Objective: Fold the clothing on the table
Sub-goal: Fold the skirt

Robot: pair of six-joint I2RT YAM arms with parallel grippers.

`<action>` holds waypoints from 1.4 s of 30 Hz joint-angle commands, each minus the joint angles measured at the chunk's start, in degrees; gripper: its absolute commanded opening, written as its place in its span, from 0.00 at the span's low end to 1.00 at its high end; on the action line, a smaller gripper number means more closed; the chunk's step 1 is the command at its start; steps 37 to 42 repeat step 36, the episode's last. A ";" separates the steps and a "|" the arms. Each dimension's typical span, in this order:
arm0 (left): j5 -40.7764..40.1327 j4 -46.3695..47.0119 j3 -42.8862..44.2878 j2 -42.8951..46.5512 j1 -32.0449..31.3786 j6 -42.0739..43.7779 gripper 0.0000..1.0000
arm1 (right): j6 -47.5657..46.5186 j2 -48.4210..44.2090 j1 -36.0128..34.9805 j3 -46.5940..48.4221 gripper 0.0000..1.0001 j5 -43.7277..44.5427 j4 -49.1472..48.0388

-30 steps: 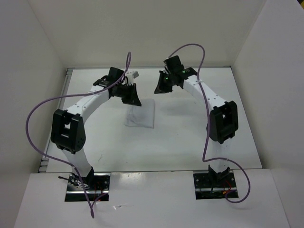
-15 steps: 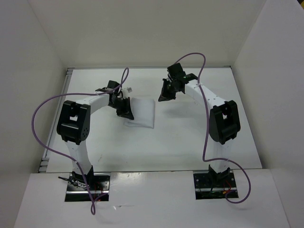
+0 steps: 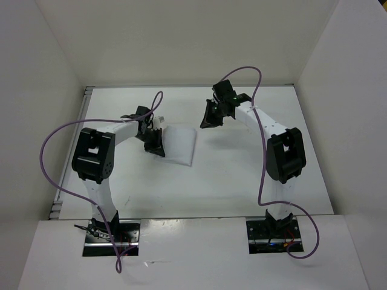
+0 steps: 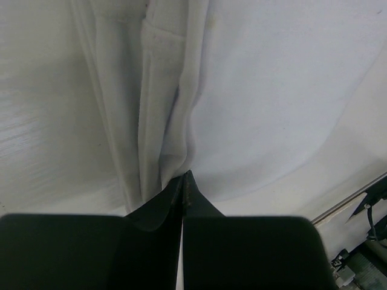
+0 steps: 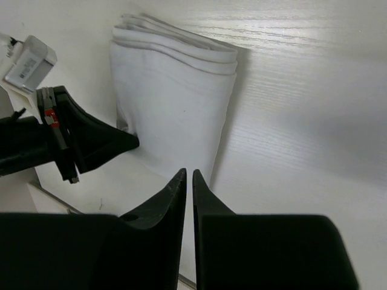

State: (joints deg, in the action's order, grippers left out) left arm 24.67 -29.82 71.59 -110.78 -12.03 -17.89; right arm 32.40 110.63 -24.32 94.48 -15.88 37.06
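The white clothing (image 3: 180, 145) lies as a folded, layered rectangle on the table (image 3: 242, 175), a little left of centre. My left gripper (image 3: 155, 147) is low at its left edge. In the left wrist view the left gripper (image 4: 184, 176) is shut, with folds of the clothing (image 4: 242, 90) bunching into its tips. My right gripper (image 3: 204, 124) hovers off the clothing's far right corner. In the right wrist view the right gripper (image 5: 188, 173) has a narrow gap with nothing in it, above the clothing (image 5: 175, 103), and the left gripper (image 5: 130, 143) touches the cloth's edge.
Upright white walls close in the table on the left, back and right. A thin metal edge (image 3: 86, 96) runs along the far left side. Purple cables (image 3: 54, 145) loop off both arms. Bare tabletop (image 5: 302, 121) lies right of the clothing.
The left gripper came down and to the left, while the clothing stayed in about the same place. The right gripper dropped slightly and its jaws parted a sliver.
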 commanded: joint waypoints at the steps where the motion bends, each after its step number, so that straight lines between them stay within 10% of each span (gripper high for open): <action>1: -0.59 -3.04 4.60 3.28 0.43 2.25 0.02 | -0.93 -2.17 -1.08 3.08 0.14 -0.47 -0.76; 8: -0.33 -7.09 11.91 15.58 1.13 2.77 0.51 | -1.47 -7.70 -1.70 -3.04 0.55 3.84 0.47; 15: 3.64 0.19 0.76 31.29 2.89 -0.12 0.60 | -0.06 -18.60 -2.23 -15.98 0.55 7.52 -1.37; 20: -2.58 0.04 -6.10 35.72 3.51 -0.83 1.00 | 1.69 -26.23 -2.84 -26.07 0.56 9.72 -2.43; 42: -8.58 0.38 -13.33 41.70 4.56 -4.43 1.00 | 3.55 -28.98 -2.84 -34.01 0.69 8.24 -4.28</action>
